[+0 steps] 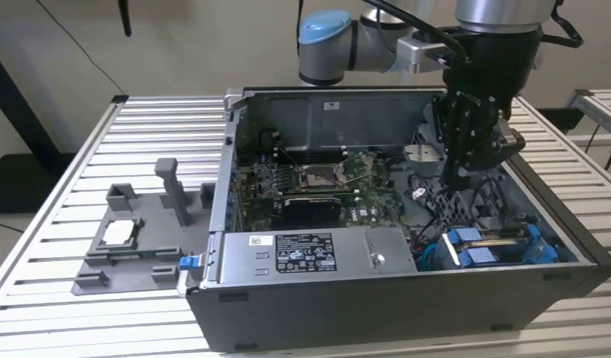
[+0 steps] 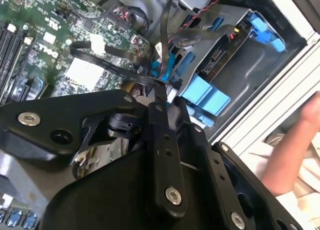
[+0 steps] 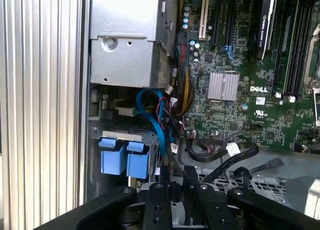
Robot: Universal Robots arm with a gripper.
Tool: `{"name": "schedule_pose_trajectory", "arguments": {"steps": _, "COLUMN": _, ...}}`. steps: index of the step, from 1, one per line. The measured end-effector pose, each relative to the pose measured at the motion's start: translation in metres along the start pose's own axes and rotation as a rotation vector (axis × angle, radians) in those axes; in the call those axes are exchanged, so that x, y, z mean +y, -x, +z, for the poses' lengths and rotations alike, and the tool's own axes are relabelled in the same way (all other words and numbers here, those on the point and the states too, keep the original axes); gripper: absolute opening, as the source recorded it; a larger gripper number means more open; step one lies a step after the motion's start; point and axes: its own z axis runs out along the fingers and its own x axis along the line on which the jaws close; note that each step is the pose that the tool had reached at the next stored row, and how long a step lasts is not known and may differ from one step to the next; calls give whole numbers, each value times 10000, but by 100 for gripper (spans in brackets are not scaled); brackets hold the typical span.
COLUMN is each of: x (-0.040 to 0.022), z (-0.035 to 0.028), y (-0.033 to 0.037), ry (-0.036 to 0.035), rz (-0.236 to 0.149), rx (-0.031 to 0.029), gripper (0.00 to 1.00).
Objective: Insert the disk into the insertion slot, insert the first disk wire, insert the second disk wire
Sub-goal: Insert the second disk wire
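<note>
In the exterior view the gripper (image 1: 454, 185) reaches down into the open computer case (image 1: 385, 317). Its fingers are low beside the motherboard (image 1: 305, 183). The disk (image 1: 481, 252) lies near the fingertips, its blue carrier tabs showing (the grey power-supply box (image 1: 305, 252) sits farther from them).

In the second wrist view the fingers (image 2: 161, 107) are drawn together, and a thin black wire (image 2: 165, 45) runs between their tips, not yet gripped. Just beyond the tips the disk (image 2: 209, 97) is seated in the insertion slot (image 2: 245, 75), with grey cage metal around it. A person's hand (image 2: 310, 115) is outside the case, well apart from the fingers.

In the first wrist view the fingers (image 3: 166, 182) stand close to each other among dark cables. The disk's blue tabs (image 3: 125, 159) are just beside them, with a blue cable (image 3: 156, 117) looping between the tabs and the motherboard (image 3: 250, 90). The power-supply box (image 3: 130, 45) lies beyond the disk, farther from the fingers.
</note>
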Motion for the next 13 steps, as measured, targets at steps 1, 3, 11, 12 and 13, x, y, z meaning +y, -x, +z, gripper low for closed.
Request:
{"name": "schedule_pose_trajectory", "arguments": {"steps": 1, "x": 5, "z": -1, "y": 0, "ry": -21, "rz": 3, "rx": 8, "gripper": 18}}
{"name": "schedule_pose_trajectory", "arguments": {"steps": 3, "x": 11, "z": -2, "y": 1, "ry": -59, "rz": 8, "rx": 26, "gripper": 15}}
{"name": "schedule_pose_trajectory", "arguments": {"steps": 11, "x": 19, "z": -2, "y": 1, "ry": -170, "rz": 25, "rx": 48, "gripper": 17}}
{"name": "schedule_pose_trajectory", "arguments": {"steps": 12, "x": 21, "z": -2, "y": 2, "ry": -181, "rz": 28, "rx": 54, "gripper": 22}}
{"name": "schedule_pose_trajectory", "arguments": {"steps": 13, "x": 22, "z": -2, "y": 2, "ry": -199, "rz": 30, "rx": 60, "gripper": 22}}
